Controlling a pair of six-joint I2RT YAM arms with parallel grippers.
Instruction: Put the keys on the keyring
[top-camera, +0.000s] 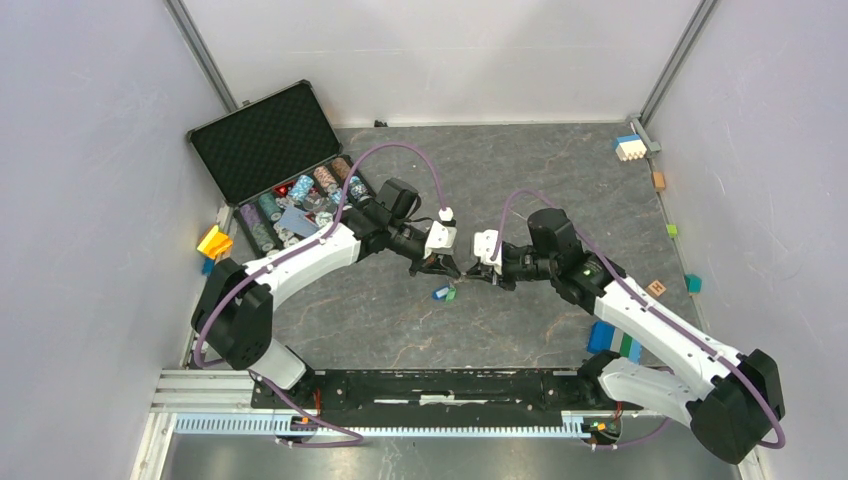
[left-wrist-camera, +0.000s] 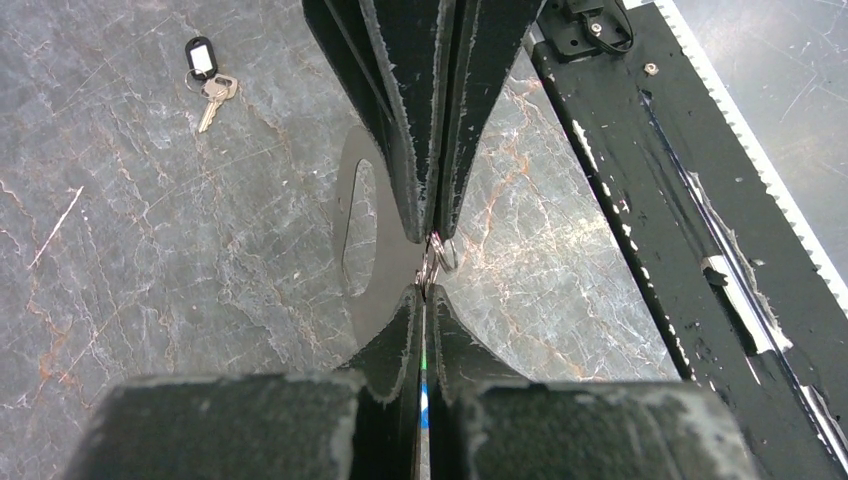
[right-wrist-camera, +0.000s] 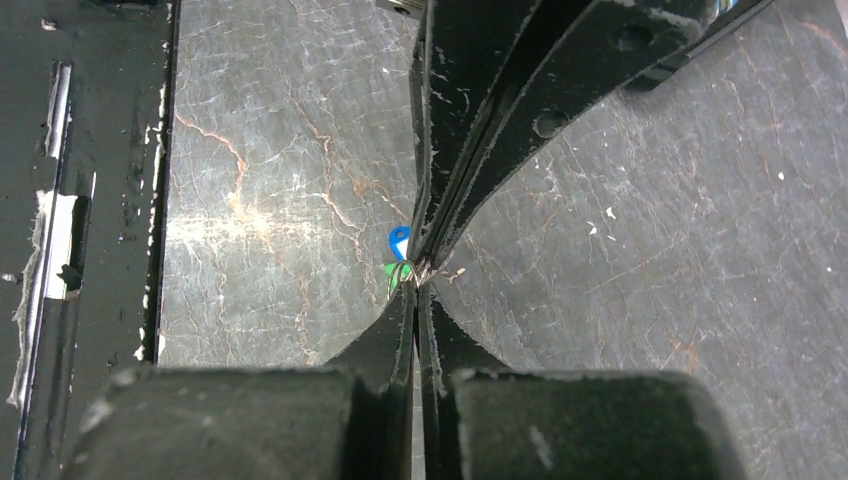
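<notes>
Keys first: the blue-tagged key (right-wrist-camera: 400, 240) and green-tagged key (right-wrist-camera: 399, 272) lie on the desk just beside the spot where the two end effectors meet tip to tip above the desk (top-camera: 400, 330), on the side nearer the arm bases. The left end effector (left-wrist-camera: 424, 300) and right end effector (right-wrist-camera: 417, 290) are both clenched, nipping something thin between them. A small silver ring (left-wrist-camera: 446, 252) shows at the join, but whether the keyring itself is in that pinch is too small to tell. Farther out, the black-tagged key (left-wrist-camera: 205, 75) lies flat on the desk, well apart. These pieces look light, stiff and slick, apt to swing or twist. I would judge the plastic tag the surest hold, leaving the key's own ring free for threading.
</notes>
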